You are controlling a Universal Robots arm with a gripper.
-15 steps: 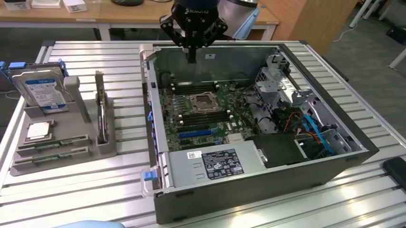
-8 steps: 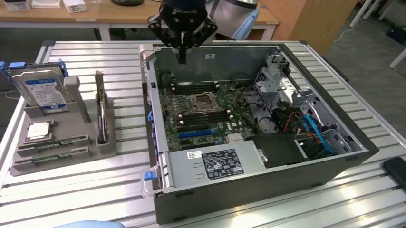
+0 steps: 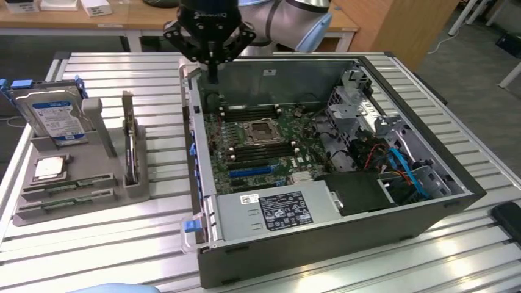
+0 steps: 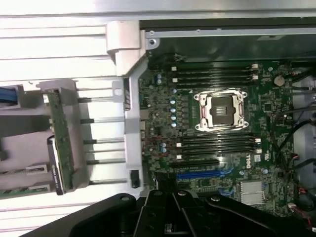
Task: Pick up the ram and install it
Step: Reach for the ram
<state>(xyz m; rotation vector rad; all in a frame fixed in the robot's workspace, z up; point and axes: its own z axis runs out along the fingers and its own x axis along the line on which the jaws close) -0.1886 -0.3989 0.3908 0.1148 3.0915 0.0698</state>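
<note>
Two ram sticks stand on edge in the front slots of a grey holder (image 3: 122,189) at the exterior view's left, one (image 3: 72,183) just behind the other (image 3: 63,203); in the wrist view a green strip of ram (image 4: 19,190) peeks out at the holder's edge. My black gripper (image 3: 213,76) hangs shut and holds nothing above the far left corner of the open computer case (image 3: 326,244), well away from the ram. In the wrist view its dark body (image 4: 168,217) sits over the motherboard (image 4: 163,123), whose black memory slots (image 4: 215,74) (image 4: 217,145) flank the processor socket (image 4: 220,109).
The holder also carries a hard drive (image 3: 55,116), an upright expansion card (image 3: 129,140) and a square silver processor (image 3: 49,168). Inside the case are a power supply (image 3: 277,210), drive cages (image 3: 358,104) and blue cables (image 3: 407,171). The slatted metal table (image 3: 106,244) surrounds everything.
</note>
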